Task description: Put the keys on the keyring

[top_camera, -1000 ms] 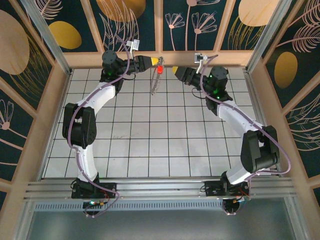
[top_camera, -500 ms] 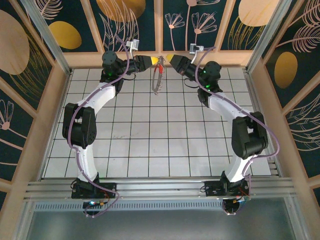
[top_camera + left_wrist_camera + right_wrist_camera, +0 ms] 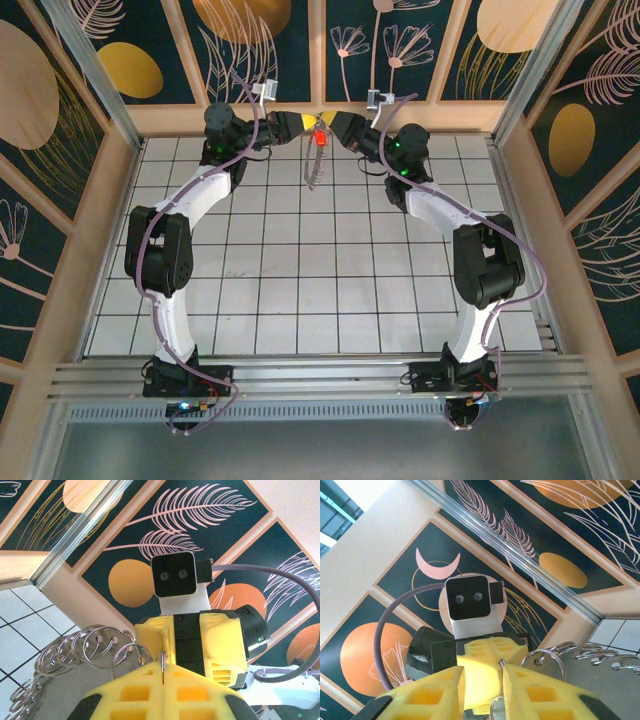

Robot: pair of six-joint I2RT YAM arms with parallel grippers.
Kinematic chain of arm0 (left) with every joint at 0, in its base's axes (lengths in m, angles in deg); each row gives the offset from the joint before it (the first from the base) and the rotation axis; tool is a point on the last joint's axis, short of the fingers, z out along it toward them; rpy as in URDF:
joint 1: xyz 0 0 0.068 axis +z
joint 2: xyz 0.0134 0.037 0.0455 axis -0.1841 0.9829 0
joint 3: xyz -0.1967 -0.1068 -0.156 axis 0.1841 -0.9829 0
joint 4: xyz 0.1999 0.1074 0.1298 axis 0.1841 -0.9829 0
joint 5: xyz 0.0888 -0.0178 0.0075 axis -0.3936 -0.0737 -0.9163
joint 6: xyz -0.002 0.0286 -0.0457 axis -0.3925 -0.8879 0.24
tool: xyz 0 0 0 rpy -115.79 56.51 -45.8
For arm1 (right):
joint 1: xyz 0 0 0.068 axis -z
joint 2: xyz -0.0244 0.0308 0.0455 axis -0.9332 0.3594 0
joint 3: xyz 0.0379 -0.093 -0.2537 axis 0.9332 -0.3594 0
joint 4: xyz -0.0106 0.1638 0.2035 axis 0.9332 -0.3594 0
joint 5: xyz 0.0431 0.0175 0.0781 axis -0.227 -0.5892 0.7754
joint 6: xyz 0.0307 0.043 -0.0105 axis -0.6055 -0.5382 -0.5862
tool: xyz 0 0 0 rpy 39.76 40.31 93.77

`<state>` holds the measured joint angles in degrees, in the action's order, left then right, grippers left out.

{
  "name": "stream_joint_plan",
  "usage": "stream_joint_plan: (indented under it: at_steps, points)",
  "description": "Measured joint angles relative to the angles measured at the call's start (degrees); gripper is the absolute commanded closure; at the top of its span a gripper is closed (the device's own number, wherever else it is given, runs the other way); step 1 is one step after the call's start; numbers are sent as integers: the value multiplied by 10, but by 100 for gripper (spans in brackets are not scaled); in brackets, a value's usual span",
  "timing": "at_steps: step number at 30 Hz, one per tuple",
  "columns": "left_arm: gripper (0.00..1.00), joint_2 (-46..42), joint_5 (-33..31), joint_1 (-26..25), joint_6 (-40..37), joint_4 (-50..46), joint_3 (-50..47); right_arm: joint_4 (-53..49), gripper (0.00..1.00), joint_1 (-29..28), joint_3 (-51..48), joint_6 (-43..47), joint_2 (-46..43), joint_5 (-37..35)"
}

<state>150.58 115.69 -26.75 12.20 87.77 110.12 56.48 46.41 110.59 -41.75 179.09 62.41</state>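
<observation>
at 12 o'clock in my top view: left gripper (image 3: 306, 121), jaws clamped on the silvery-white ridged loop keyring (image 3: 314, 166), which trails toward 6 o'clock; tiny red-headed silver key (image 3: 319, 138) between the grippers; right gripper (image 3: 334, 122), jaws slightly apart.

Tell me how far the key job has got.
Done: the keyring hangs from the left fingers, which are shut on its wire. In hand: the right fingers, apart, face them beside the red key. Left: I cannot confirm the key is threaded on, so that remains.
</observation>
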Motion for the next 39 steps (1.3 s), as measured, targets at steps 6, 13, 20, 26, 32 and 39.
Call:
stream_joint_plan:
  at_steps: [6, 13, 20, 26, 32, 39]
  points:
    - [100, 0, 0, 0, 0, 0, 0, 2, 75, -5, 1, 0, 0, 1]
    - [100, 0, 0, 0, 0, 6, 0, 2, 75, -7, 1, 0, 0, 6]
    - [100, 0, 0, 0, 4, 9, 0, 2, 75, -8, 1, 0, 0, 10]
    - [100, 0, 0, 0, 4, 9, 0, 5, 77, -8, 1, 0, 4, 13]
    - [100, 0, 0, 0, 4, 10, -3, 12, 69, -2, -2, 1, 3, 13]
    - [100, 0, 7, 0, 1, 24, -23, 12, 69, 12, -25, 3, -9, 10]
